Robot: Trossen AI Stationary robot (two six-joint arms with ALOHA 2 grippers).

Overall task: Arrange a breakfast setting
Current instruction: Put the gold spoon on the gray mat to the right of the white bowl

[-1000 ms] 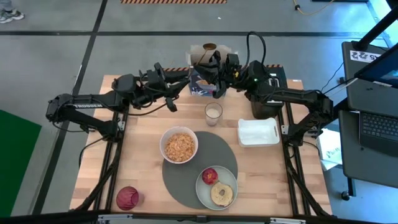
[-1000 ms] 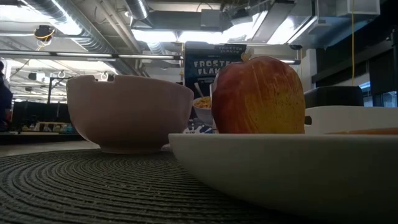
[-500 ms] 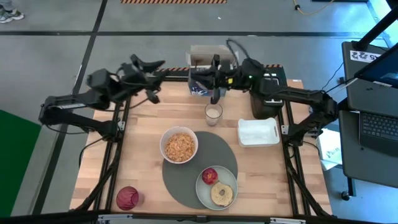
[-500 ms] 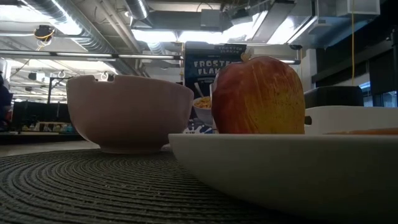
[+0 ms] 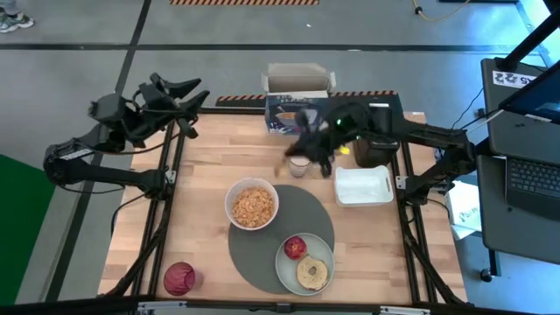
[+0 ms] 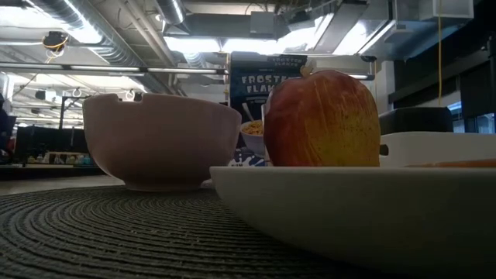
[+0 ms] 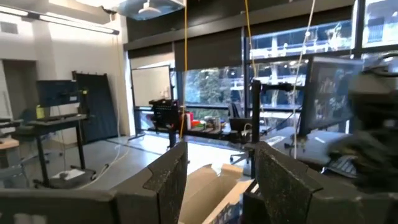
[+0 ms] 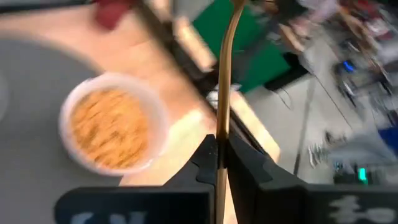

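Note:
My right gripper (image 5: 311, 147) (image 8: 221, 163) is shut on the gold spoon (image 8: 222, 74), above the small glass of milk (image 5: 299, 163). The white bowl (image 5: 252, 203) of cereal and the pale-green plate (image 5: 304, 262) rest on the round dark-grey mat (image 5: 282, 226). The red apple (image 5: 295, 247) and the bagel half (image 5: 312, 273) lie on the plate. The blue cereal box (image 5: 293, 112) stands upright at the far edge, its top open. My left gripper (image 5: 185, 91) (image 7: 217, 186) is open and empty, beyond the table's far left corner. My right gripper pinches the spoon's thin gold stem (image 8: 221, 134) between its two fingers. The spoon runs on forward past the fingertips, in line with the fingers. It is lifted clear of the table. Which end of the spoon the fingers have, I cannot tell.
A white rectangular tray (image 5: 363, 185) lies right of the glass, with the black toaster (image 5: 374, 144) behind it. A round red thing (image 5: 179, 278) sits at the near left corner. Bare wood shows left of the bowl.
My left gripper has drawn back from the cereal box toward the table's far left corner. My right gripper has gone from the cereal box toward the near edge with the spoon, turning as it went, and now hangs over the glass of milk.

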